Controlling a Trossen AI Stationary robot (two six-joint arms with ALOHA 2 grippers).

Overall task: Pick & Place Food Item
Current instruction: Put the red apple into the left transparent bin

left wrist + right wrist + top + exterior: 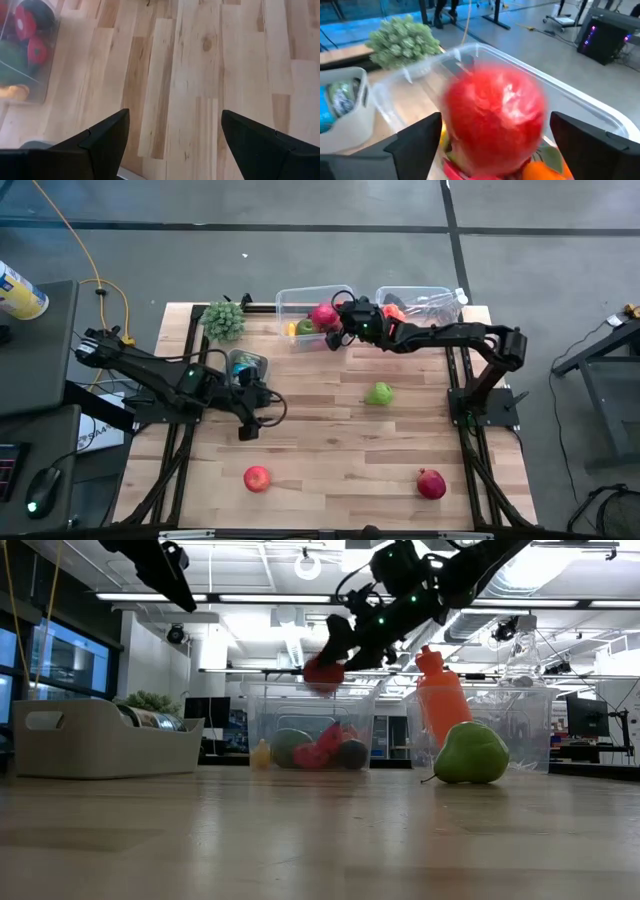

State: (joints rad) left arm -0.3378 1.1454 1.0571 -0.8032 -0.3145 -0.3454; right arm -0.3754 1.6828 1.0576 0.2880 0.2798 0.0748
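A red round fruit (pixel 495 107) hangs blurred between the fingers of my right gripper (pixel 495 122), which stands open over the left clear bin (pixel 290 298) at the table's far side. In the low view the fruit (pixel 322 673) is just under the gripper, above the bin's rim. The bin holds several other food pieces (pixel 320 750). My left gripper (pixel 247 430) is open above bare wood at the table's left middle, with nothing between its fingers (pixel 107 137). My right gripper has the red fruit's two sides (pixel 451 112) between its spread fingers, which come nearly level from the table's right side. The fruit is clear of the bin. Whether the fingers touch it I cannot tell, since it is blurred.
On the table lie a green pear (pixel 379 394), a red apple (pixel 256 478) and a dark red fruit (pixel 431 483). A green leafy plant and a white caddy (pixel 246 365) stand at the far left. A second clear bin (pixel 425 295) holds an orange bottle (pixel 440 700).
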